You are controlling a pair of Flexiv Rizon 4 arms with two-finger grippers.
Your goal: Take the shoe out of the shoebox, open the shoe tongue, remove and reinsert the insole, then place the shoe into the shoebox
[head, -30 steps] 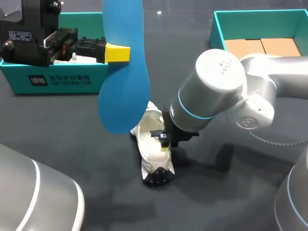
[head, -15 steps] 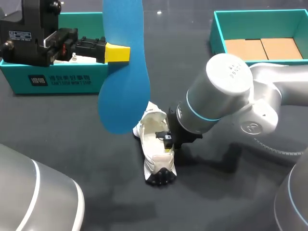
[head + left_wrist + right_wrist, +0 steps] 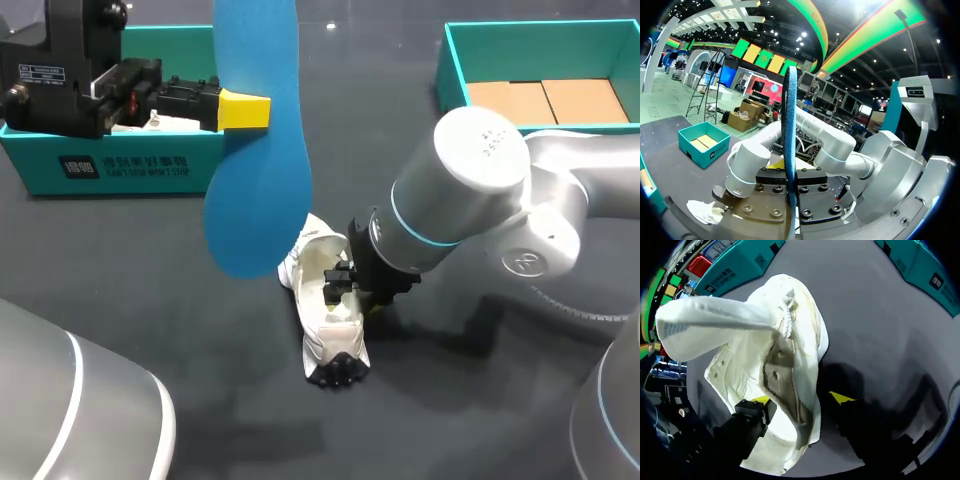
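Observation:
A blue insole [image 3: 255, 150] hangs upright above the table, and my left gripper [image 3: 250, 110] is shut on its upper part. In the left wrist view the insole [image 3: 789, 130] shows edge-on between the left gripper's [image 3: 790, 184] fingers. The white shoe [image 3: 326, 300] lies on the dark table below, dark toe toward the front, tongue [image 3: 715, 325] pulled up and open. My right gripper [image 3: 800, 399] stands open astride the shoe's [image 3: 790, 370] side wall. One fingertip [image 3: 760, 400] is inside the shoe; the other [image 3: 840, 397] is outside, apart from it.
A teal shoebox [image 3: 120, 165] stands at the back left behind the left arm. A second teal box [image 3: 455, 60] with cardboard inside sits at the back right. My right arm [image 3: 470, 200] reaches over the table's middle.
My right gripper has opened and let go of the shoe's side wall. Before that the right arm and shoe shifted slightly right and toward the front. The left arm kept still.

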